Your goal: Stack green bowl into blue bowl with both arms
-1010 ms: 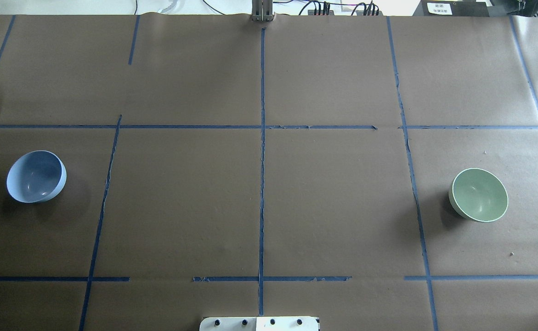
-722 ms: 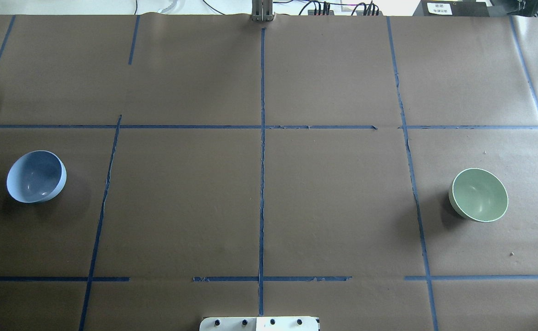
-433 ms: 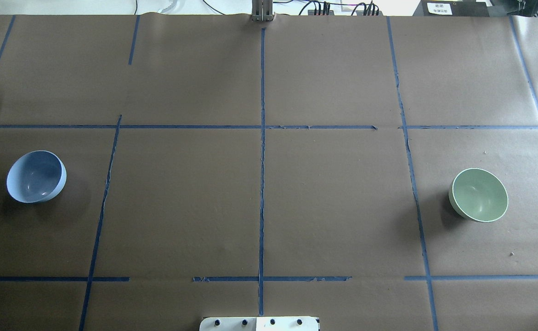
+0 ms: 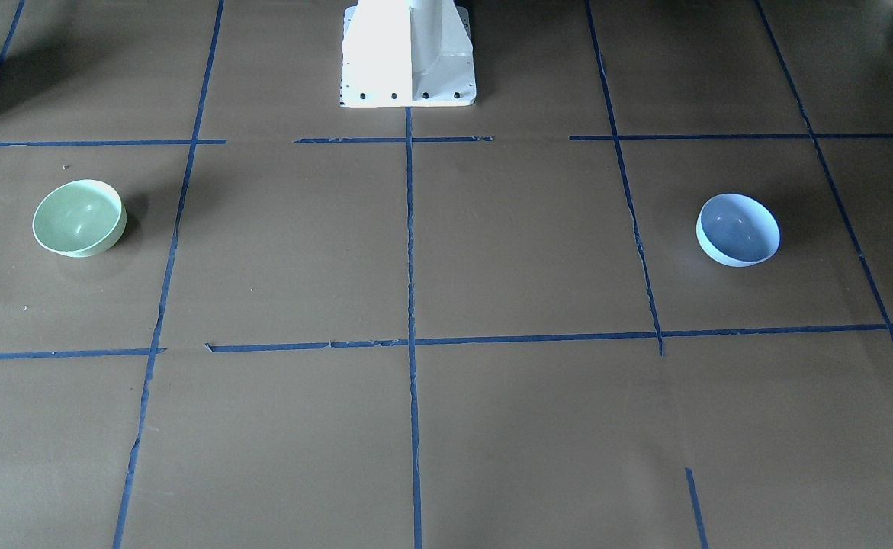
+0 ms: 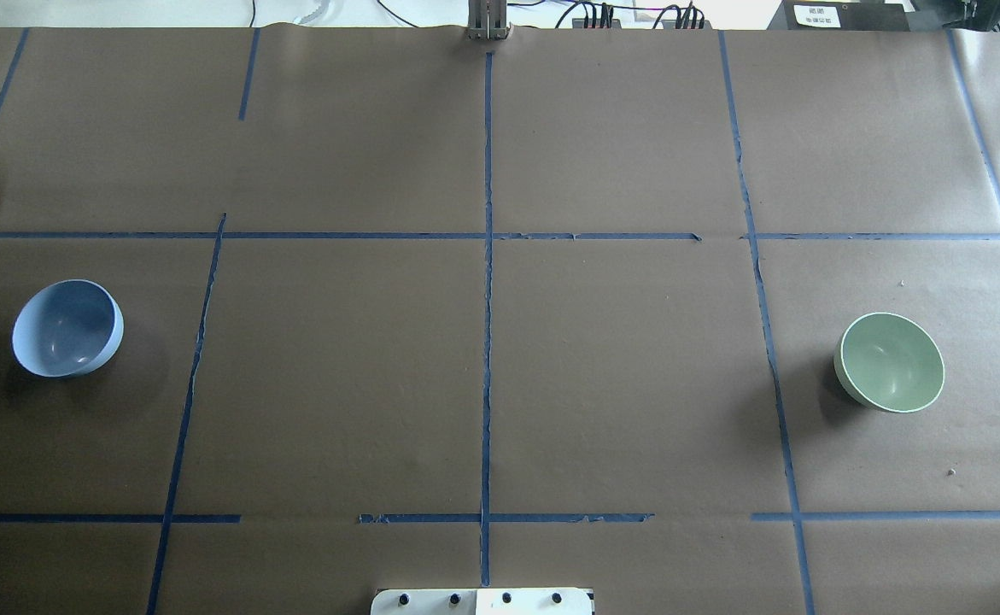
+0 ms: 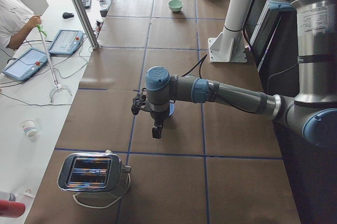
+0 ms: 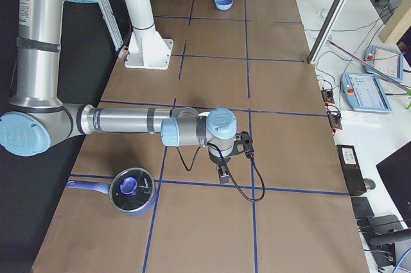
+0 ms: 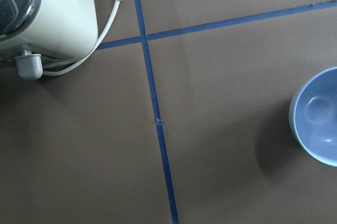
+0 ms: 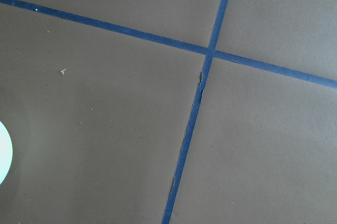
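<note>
Hanging point-down above the counter [image 5: 619, 384], the left gripper [image 6: 156, 132] shows only from the side, so I cannot tell whether its fingers are spread or pressed together. The same goes for the right gripper [image 7: 223, 176]. The blue bowl [image 5: 67, 328] sits upright near the counter's left edge and the green bowl [image 5: 891, 362] upright near its right edge, well apart. A toaster [image 6: 92, 172] stands at the left end, a lidded pot [image 7: 131, 189] at the right.

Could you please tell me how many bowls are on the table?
2: the green bowl on the robot's right side and the blue bowl on its left, far apart, both upright. The overhead view shows no others.
</note>
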Tool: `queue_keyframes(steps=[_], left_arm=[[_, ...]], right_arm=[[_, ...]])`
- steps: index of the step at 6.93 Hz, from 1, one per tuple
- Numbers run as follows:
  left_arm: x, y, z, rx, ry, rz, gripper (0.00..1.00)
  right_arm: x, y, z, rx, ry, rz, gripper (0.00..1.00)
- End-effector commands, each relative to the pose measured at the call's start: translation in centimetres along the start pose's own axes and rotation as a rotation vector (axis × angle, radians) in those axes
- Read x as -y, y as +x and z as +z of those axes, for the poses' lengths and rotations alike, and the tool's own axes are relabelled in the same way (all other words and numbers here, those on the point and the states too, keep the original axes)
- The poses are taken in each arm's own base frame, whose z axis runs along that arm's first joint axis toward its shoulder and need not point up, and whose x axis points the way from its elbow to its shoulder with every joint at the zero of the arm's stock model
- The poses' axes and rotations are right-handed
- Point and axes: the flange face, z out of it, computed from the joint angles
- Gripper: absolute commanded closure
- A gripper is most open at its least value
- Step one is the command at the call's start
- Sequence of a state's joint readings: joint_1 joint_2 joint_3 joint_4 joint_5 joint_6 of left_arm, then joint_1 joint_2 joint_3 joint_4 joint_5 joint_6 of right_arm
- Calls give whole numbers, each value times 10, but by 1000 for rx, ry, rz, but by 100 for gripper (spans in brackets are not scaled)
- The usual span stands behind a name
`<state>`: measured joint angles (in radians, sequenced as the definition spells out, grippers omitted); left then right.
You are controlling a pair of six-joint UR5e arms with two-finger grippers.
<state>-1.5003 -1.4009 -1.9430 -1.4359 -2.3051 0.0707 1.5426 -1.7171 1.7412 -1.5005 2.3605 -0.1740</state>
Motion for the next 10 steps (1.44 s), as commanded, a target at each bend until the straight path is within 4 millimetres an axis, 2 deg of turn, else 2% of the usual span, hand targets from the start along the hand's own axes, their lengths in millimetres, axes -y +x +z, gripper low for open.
queue_keyframes(steps=[1, 4, 8, 9, 10], left_arm=[[-22, -11, 14, -4, -29, -25, 0], [-21, -5, 8, -8, -2, -10, 0], [-16, -4, 17, -39, -18, -46, 0], [-8, 8, 20, -42, 13, -64, 0], [3, 42, 34, -92, 18, -106, 0]], right_arm=[[-2, 0, 0, -13, 47, -60, 0], [-5, 1, 6, 17, 40, -31, 0], [0, -7, 5, 26, 44, -52, 0], [0, -8, 7, 27, 41, -55, 0], [2, -11, 9, 29, 36, -64, 0]])
